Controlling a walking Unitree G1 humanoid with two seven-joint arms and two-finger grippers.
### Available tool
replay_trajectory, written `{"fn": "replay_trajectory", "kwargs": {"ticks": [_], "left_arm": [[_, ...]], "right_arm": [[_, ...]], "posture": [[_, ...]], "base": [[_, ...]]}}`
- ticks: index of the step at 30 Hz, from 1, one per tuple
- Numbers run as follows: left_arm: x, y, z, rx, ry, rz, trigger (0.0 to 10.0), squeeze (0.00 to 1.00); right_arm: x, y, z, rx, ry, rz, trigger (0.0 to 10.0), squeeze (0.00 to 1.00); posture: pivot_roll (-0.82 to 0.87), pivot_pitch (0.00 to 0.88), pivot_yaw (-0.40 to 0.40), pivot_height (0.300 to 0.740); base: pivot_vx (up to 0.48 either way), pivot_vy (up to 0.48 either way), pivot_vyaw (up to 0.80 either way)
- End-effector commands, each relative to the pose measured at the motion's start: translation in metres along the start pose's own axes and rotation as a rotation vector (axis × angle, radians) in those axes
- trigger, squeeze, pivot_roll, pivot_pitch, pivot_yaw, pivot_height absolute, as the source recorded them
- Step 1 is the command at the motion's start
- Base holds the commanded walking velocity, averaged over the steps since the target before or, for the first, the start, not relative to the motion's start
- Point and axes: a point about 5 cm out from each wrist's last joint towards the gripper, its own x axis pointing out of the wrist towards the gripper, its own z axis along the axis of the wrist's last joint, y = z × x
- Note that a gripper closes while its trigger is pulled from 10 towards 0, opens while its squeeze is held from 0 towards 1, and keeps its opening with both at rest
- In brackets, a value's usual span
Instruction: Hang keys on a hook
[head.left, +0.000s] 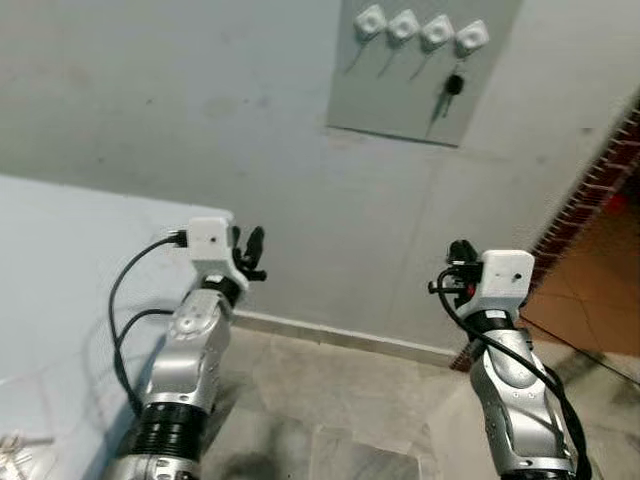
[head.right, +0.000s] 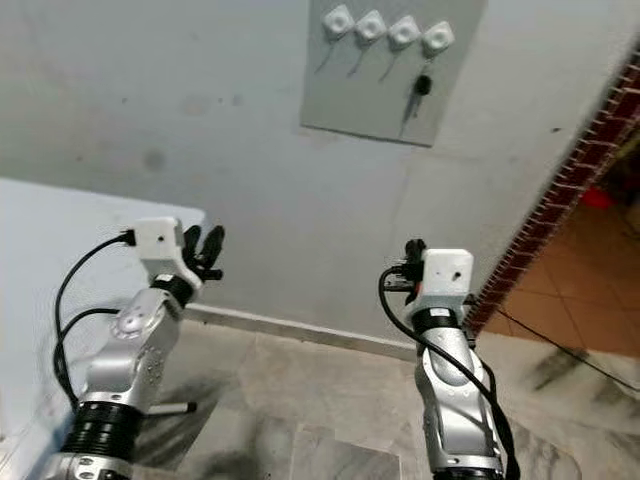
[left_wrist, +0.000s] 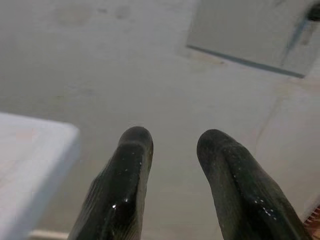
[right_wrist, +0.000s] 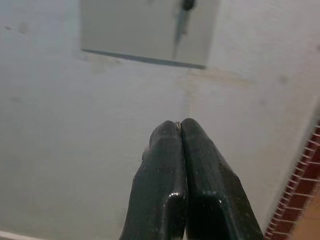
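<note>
A grey panel (head.left: 420, 70) on the wall carries a row of white hooks (head.left: 437, 32). A dark-headed key (head.left: 452, 88) hangs below the rightmost hook (head.left: 471, 37); its top also appears in the right wrist view (right_wrist: 182, 20). My left gripper (head.left: 252, 255) is raised toward the wall, well below and left of the panel, with its fingers (left_wrist: 132, 150) open and nothing between them. My right gripper (head.left: 458, 262) is held up below the panel, apart from the hanging key. Its fingers (right_wrist: 165, 145) are pressed together and I see a sliver of a key between them.
A pale blue tabletop (head.left: 60, 280) lies at the left, its corner close to my left arm. A brick wall edge (head.left: 590, 190) and orange tiles (head.left: 600, 290) are at the right. Grey marbled floor (head.left: 340, 400) runs to the wall's skirting.
</note>
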Motion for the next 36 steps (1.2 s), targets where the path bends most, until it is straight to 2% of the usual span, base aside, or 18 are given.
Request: {"fn": "replay_trajectory", "kwargs": {"ticks": [1,4,6,21,29,36], "left_arm": [[0.0007,-0.0101,-0.0005,0.004,0.009,-0.029,10.0,0.0],[0.0017,-0.0103,0.0017,0.003,0.004,-0.027,10.0,0.0],[0.0029,-0.0109,0.0043,0.003,0.001,-0.027,10.0,0.0],[0.002,-0.0096,0.0056,0.001,0.026,-0.031,10.0,0.0],[0.0001,-0.0096,0.003,-0.029,0.042,-0.025,10.0,0.0],[-0.0024,-0.0106,0.0009,-0.044,0.049,-0.023,10.0,0.0]], "right_arm": [[-0.0012,-0.0067,0.0013,-0.01,-0.001,-0.022,10.0,0.0],[-0.002,-0.0067,0.0005,-0.006,-0.003,-0.026,10.0,0.0],[-0.0027,-0.0076,0.0002,0.038,-0.003,-0.042,10.0,0.0],[-0.0058,-0.0105,-0.0026,0.083,0.009,-0.079,10.0,0.0],[-0.0078,-0.0097,-0.0024,0.091,0.009,-0.074,10.0,0.0],[-0.0085,-0.0101,-0.0014,0.085,0.009,-0.063,10.0,0.0]], "posture": [[0.09,0.0,-0.041,0.74],[0.09,0.0,-0.04,0.74],[0.09,0.0,-0.039,0.74],[0.09,0.0,-0.006,0.74],[0.09,0.0,-0.003,0.74],[0.09,0.0,-0.009,0.74]], "base": [[0.0,0.0,-0.74],[0.0,0.0,-0.73],[0.0,0.0,0.0],[0.0,0.0,0.0],[0.0,0.0,0.0],[0.346,0.0,0.0]]}}
